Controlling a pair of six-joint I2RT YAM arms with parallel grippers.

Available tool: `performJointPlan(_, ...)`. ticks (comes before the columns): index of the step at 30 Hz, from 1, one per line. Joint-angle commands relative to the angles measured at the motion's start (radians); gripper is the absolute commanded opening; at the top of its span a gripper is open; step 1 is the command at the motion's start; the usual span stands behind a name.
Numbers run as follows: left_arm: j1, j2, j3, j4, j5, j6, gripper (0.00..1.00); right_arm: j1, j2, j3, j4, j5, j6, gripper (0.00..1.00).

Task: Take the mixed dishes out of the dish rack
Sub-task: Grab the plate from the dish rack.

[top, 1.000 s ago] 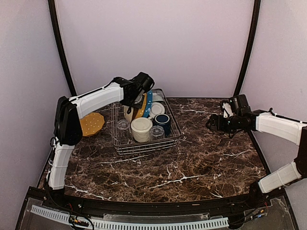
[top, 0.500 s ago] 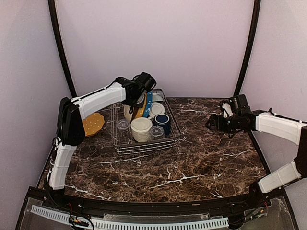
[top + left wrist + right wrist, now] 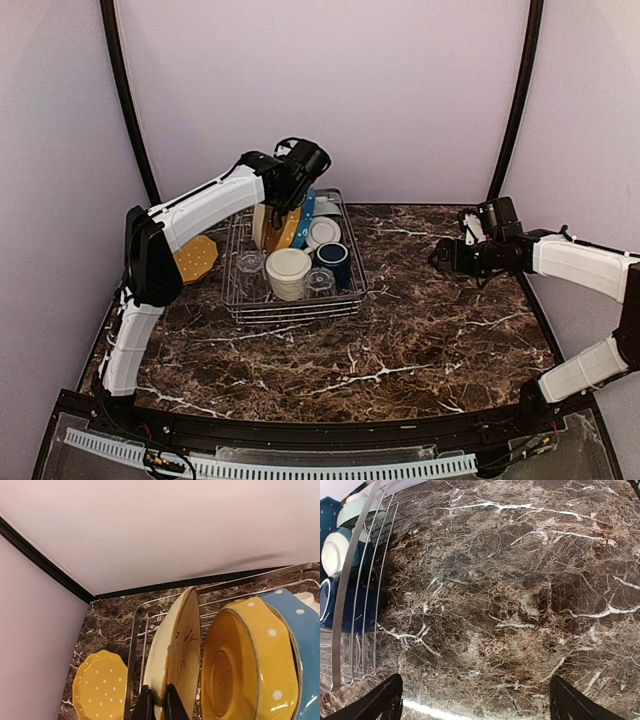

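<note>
The dish rack (image 3: 290, 312) stands at the back left of the marble table. It holds upright plates: a cream floral plate (image 3: 175, 650), a yellow dotted one (image 3: 235, 665) and a blue dotted one (image 3: 300, 645). A cream bowl (image 3: 288, 270), a white bowl (image 3: 324, 231), a dark blue mug (image 3: 332, 255) and clear glasses (image 3: 250, 263) lie in front of them. My left gripper (image 3: 159, 700) is shut on the cream floral plate's rim from above. My right gripper (image 3: 475, 700) is open and empty over bare table, right of the rack (image 3: 350, 595).
A yellow dotted plate (image 3: 192, 258) lies flat on the table left of the rack; it also shows in the left wrist view (image 3: 100, 690). The back wall stands close behind the rack. Black frame posts stand at the back corners.
My left gripper has risen a little and closed on the cream floral plate's rim. The rack and its dishes have shifted slightly left. The right arm has not moved.
</note>
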Motion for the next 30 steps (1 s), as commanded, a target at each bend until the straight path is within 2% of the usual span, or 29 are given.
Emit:
performJointPlan(1, -0.026, -0.066, 0.047, -0.076, 0.016, 0.071, 0.01, 0.005, 0.0, -0.009, 0.016, 0.0, 0.002, 0.99)
performJointPlan(13, -0.024, -0.068, -0.002, -0.089, 0.048, 0.057, 0.01, 0.005, -0.008, 0.003, 0.0, 0.007, -0.007, 0.99)
performJointPlan(20, -0.01, -0.069, -0.055, -0.105, 0.143, 0.036, 0.14, 0.005, -0.006, 0.002, 0.001, 0.003, -0.008, 0.99)
performJointPlan(30, -0.001, -0.067, -0.118, -0.158, 0.042, 0.053, 0.22, 0.006, -0.007, -0.019, 0.023, -0.008, 0.0, 0.99)
